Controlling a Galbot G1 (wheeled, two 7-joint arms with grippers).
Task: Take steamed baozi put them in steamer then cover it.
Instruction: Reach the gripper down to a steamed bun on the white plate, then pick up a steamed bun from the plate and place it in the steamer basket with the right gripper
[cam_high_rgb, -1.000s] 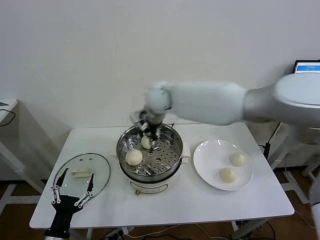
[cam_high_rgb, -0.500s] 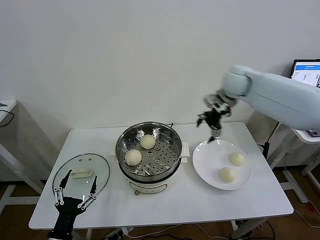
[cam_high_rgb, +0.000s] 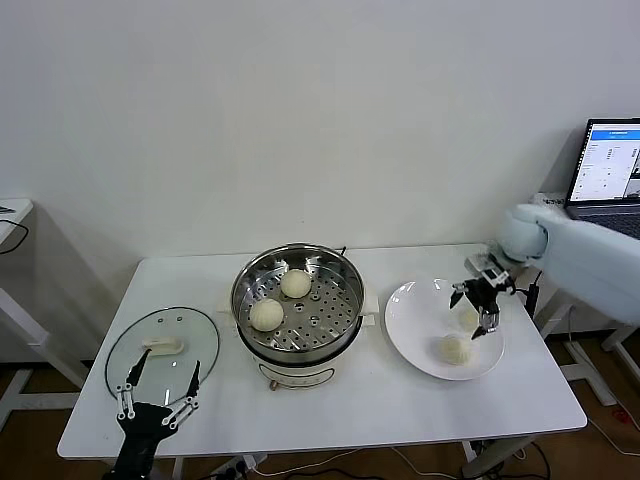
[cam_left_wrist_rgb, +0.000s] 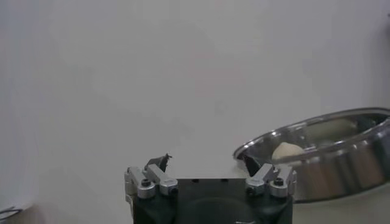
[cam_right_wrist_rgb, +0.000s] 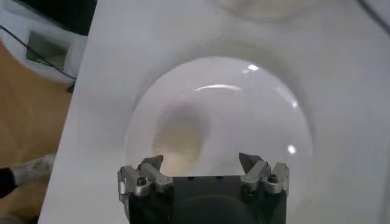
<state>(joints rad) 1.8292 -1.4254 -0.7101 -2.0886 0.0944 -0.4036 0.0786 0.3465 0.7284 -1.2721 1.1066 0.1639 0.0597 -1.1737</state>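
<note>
Right gripper (cam_high_rgb: 478, 308) now swung from above the steamer (cam_high_rgb: 298, 310) across to the white plate (cam_high_rgb: 412, 330) near the table's (cam_high_rgb: 400, 400) right edge — jaws spread wide, nothing held, poised just over the farther baozi (cam_right_wrist_rgb: 178, 135) on the plate. Second plate baozi (cam_high_rgb: 455, 349) lying just beside it, toward the front edge. Two more baozi (cam_high_rgb: 295, 284) (cam_high_rgb: 266, 315) resting on the perforated tray inside the steamer at table centre, apart from each other. Cover (cam_high_rgb: 163, 348) lying flat near the front-left corner, handle up, well apart from the steamer. Left gripper (cam_high_rgb: 158, 405) shifted slightly toward the front edge of the table, held well up by the cover's near rim — fingers wide apart, empty. Laptop (cam_high_rgb: 607, 175) visible beyond the right edge, off the table.
</note>
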